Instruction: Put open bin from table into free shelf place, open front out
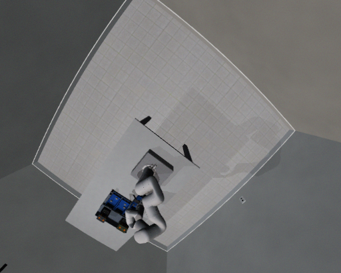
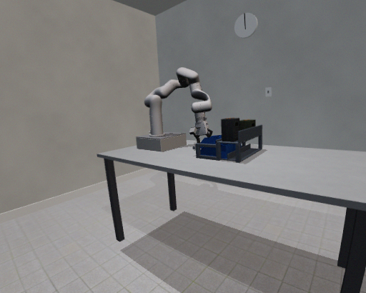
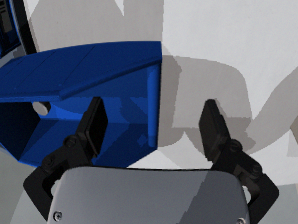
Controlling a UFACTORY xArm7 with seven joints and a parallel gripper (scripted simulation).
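In the wrist view a blue open bin (image 3: 87, 96) lies on the white table (image 3: 220, 36), with a small pale part (image 3: 40, 107) showing inside it. My gripper (image 3: 153, 110) (image 2: 201, 135) is open and hangs just above the bin's right wall: the left finger is over the bin's inside and the right finger is over bare table. Nothing is between the fingers. The dark shelf frame (image 2: 243, 144) (image 1: 110, 214) (image 3: 16, 10) stands beside the bin, with other blue bins (image 2: 211, 147) (image 1: 118, 200) in its row. The arm hides the gripper in the top view.
The arm's grey base block (image 2: 161, 141) (image 1: 155, 160) stands at the table's far left. Dark boxes (image 2: 234, 128) sit on the shelf's upper part. The table (image 2: 292, 171) (image 1: 98, 186) stretches far to the right of the shelf.
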